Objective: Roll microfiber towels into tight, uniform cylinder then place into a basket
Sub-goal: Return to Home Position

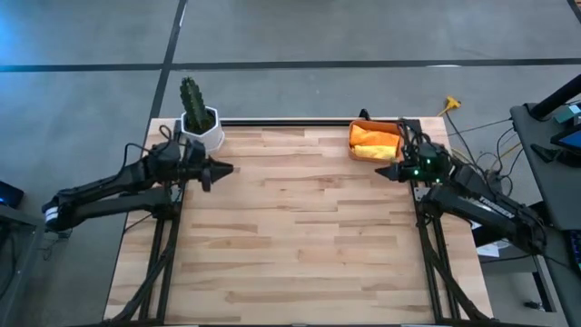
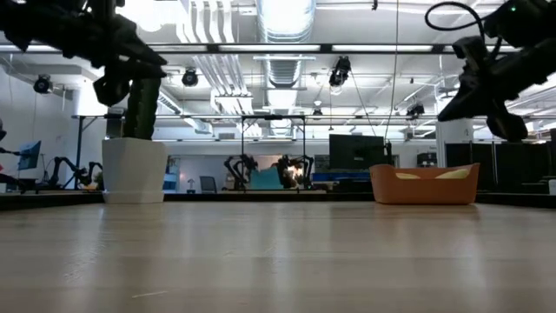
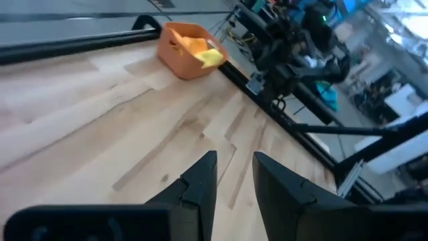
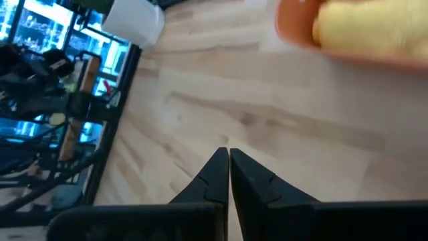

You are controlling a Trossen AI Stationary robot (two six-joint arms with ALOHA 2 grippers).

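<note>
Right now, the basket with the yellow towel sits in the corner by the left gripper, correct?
No. The basket with the yellow towel sits in the corner by the right gripper, as the high view shows.

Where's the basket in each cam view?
High: basket at the table's far right corner.
Low: right, at the far edge.
Left wrist: far across the table.
Right wrist: close, blurred.
Landmark: white cactus pot, opposite far corner; not in left wrist.
</note>
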